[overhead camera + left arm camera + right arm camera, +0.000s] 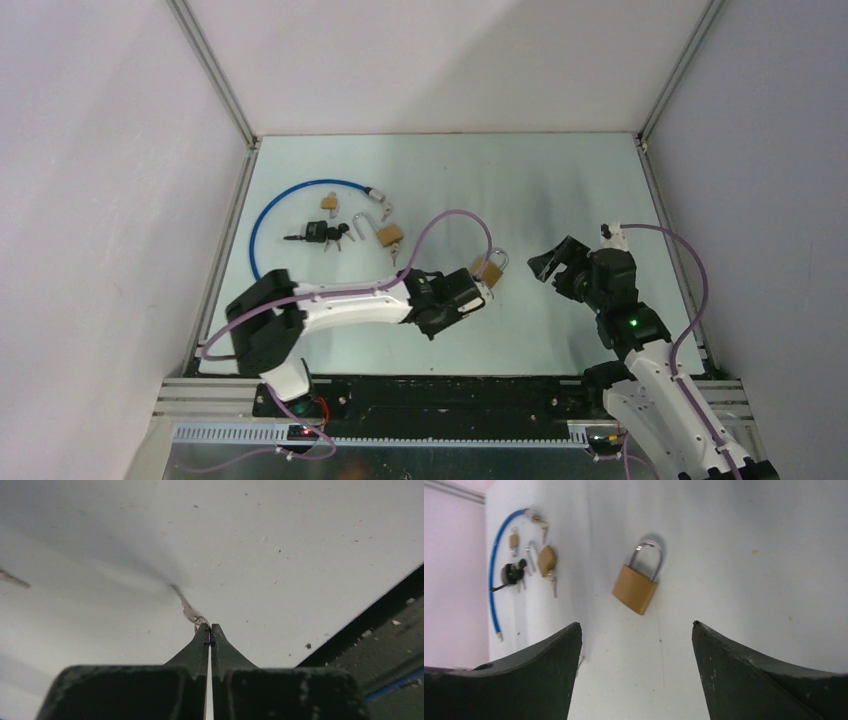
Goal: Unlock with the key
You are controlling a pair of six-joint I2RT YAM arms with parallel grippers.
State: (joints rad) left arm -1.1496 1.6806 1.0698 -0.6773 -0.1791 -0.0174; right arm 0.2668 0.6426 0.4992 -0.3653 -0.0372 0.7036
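Note:
A brass padlock (489, 269) with a steel shackle lies flat near the table's middle, and it also shows in the right wrist view (635, 588). My left gripper (479, 290) sits right beside it on its near left, with its fingers pressed together (210, 628). A small wire ring with a blurred silver key (186, 608) sticks out from the fingertips, so the grip appears to be on the key's ring. My right gripper (550, 264) hangs to the right of the padlock, facing it. It stands open (636, 625) with nothing between its fingers.
At the back left lies a blue cable lock (290, 198) looped around a black lock with keys (318, 235). Two more small brass padlocks lie there, one (329, 202) behind the other (390, 236). The same group (519, 565) appears in the right wrist view. White walls enclose the table.

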